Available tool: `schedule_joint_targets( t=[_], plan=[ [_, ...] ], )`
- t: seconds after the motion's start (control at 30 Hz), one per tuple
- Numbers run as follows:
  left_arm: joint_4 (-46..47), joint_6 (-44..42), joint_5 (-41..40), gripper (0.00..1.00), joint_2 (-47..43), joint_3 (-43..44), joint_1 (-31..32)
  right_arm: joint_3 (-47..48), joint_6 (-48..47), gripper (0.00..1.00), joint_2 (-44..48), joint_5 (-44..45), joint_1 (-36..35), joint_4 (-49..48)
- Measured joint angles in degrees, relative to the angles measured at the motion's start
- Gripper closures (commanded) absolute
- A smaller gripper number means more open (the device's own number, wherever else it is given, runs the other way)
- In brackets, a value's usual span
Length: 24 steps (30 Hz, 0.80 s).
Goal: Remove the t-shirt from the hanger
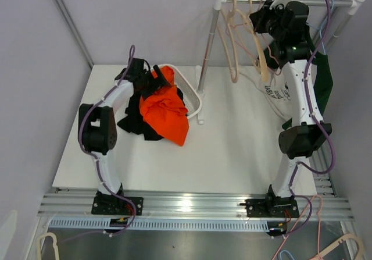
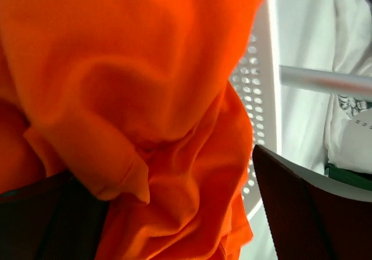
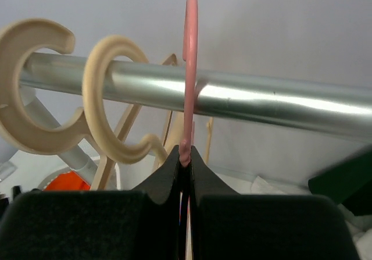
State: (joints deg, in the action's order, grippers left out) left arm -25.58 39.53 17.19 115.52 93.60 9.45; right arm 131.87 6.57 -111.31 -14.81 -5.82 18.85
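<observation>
Right gripper (image 3: 185, 157) pinches the bare pink hanger (image 3: 189, 68) by its neck, its hook rising beyond the fingertips over the rail (image 3: 261, 100), while the orange t-shirt (image 2: 145, 97) lies bunched between the spread-apart left gripper (image 1: 145, 78) fingers, so removal looks essentially done.

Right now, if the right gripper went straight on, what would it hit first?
Probably the rail: the right gripper, shut on the pink hanger, points at it from just below. Depth is unclear.
</observation>
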Motion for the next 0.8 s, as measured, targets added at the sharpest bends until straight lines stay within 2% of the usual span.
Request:
schedule_joint_targets(
  t=[0.13,0.23,0.27,0.3,0.33,0.37,0.47,0.6,0.67,0.8],
  plan=[
    [1.9,0.6,-1.7,0.00,-9.3,-8.3,0.7,-0.9,-0.7,1.00,0.5,2.8,-0.1,1.3],
    [1.7,0.4,-4.3,0.00,-15.7,-9.3,2.3,-1.2,-1.6,1.00,1.3,6.1,-0.1,2.3],
    [1.7,0.2,-5.5,0.00,-18.0,-9.3,3.2,-1.4,-2.0,0.97,1.6,6.9,-0.1,2.4],
    [1.6,-0.3,-6.6,0.00,-20.3,-9.3,4.2,-1.8,-2.3,0.89,2.1,7.4,-0.1,2.6],
    [1.4,-0.8,-7.8,0.01,-22.6,-9.2,5.3,-2.3,-2.6,0.68,2.5,8.0,-0.1,2.8],
    [1.2,-1.4,-9.0,0.00,-25.0,-9.0,6.7,-2.8,-2.7,0.63,2.9,8.5,-0.1,2.9],
    [0.9,-3.7,-13.2,0.01,-31.0,-8.2,11.0,-4.6,-3.8,0.54,4.4,9.9,-0.1,3.2],
    [0.5,-6.4,-17.8,0.01,-37.4,-8.0,15.5,-5.9,-4.0,0.48,5.9,11.2,0.2,3.6],
    [0.2,-7.3,-19.3,0.00,-39.5,-8.0,16.1,-6.1,-4.0,0.42,6.5,11.6,0.5,4.0],
    [-1.0,-8.5,-21.5,0.01,-41.5,-7.9,16.0,-6.1,-3.3,0.39,8.7,12.2,2.3,6.8]
  ],
)
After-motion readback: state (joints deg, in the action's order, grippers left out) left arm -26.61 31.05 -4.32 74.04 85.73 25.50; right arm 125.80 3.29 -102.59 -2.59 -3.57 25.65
